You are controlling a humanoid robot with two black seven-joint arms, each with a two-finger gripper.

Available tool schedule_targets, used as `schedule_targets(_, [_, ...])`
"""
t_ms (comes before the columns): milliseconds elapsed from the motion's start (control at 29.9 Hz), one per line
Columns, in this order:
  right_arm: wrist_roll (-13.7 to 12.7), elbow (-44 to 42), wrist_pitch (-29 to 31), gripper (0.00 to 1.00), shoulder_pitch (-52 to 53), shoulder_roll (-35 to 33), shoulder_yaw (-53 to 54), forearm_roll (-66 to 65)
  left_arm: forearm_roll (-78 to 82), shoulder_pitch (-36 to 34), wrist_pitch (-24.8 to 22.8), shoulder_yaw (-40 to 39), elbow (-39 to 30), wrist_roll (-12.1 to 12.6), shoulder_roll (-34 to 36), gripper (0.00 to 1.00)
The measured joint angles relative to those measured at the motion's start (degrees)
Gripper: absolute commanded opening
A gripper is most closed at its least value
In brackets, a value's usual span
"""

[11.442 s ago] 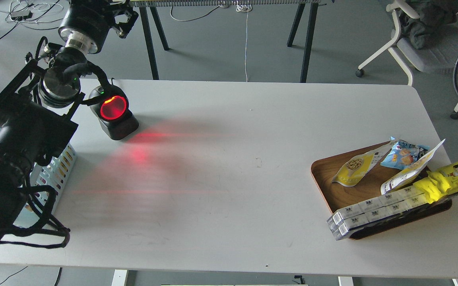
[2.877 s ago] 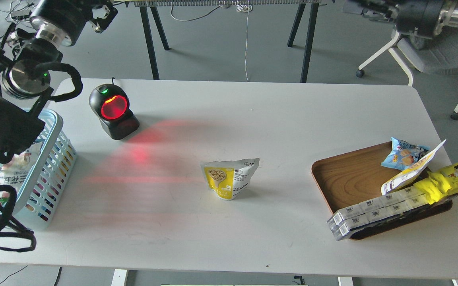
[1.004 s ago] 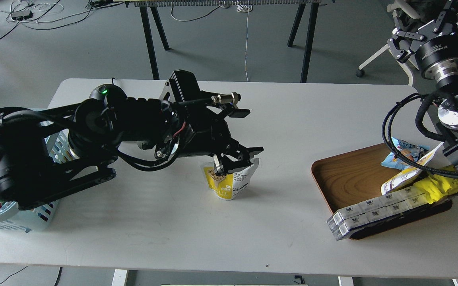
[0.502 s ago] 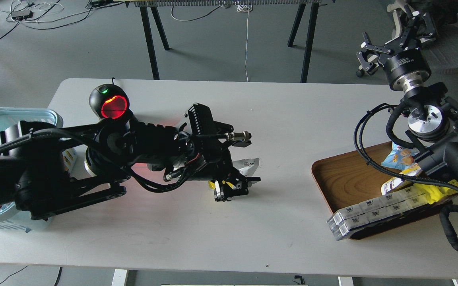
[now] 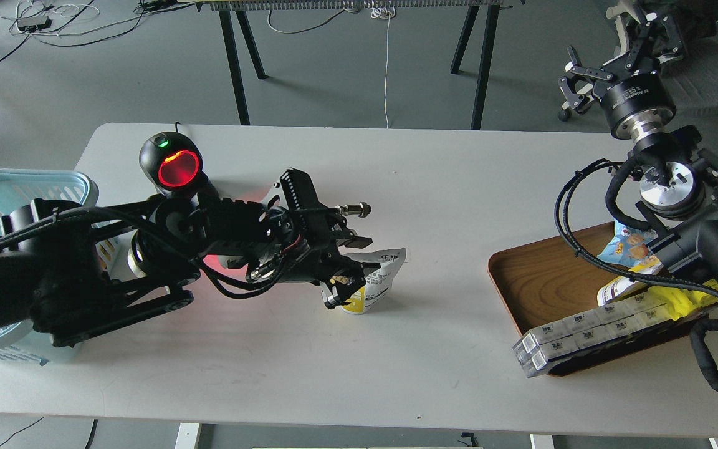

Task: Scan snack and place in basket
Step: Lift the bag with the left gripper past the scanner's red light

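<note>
Head view: the left gripper (image 5: 341,288) reaches in from the left of the frame, its jaws closed around the snack (image 5: 376,282), which stands upright at mid-tabletop (image 5: 434,187). The right gripper (image 5: 621,53), upper right (beyond the tabletop's far edge), has its jaws spread and empty. The basket (image 5: 19,187) sits at the left edge; bare tabletop lies between snack and wooden tray (image 5: 552,274).
</note>
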Motion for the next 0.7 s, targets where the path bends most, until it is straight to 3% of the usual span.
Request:
schedule_targets(368, [0.0,-0.1,0.0,0.98,0.3,-0.1,0.0,-0.1,0.0,-0.1,0.0,-0.3,-0.4,-0.4,0.2,0.01])
schedule_targets(703, [0.0,-0.1,0.0,0.98,0.6,-0.8,0.1,-0.1,0.0,-0.6,0.0,-6.4,-4.6,-4.6,6.9,0.01])
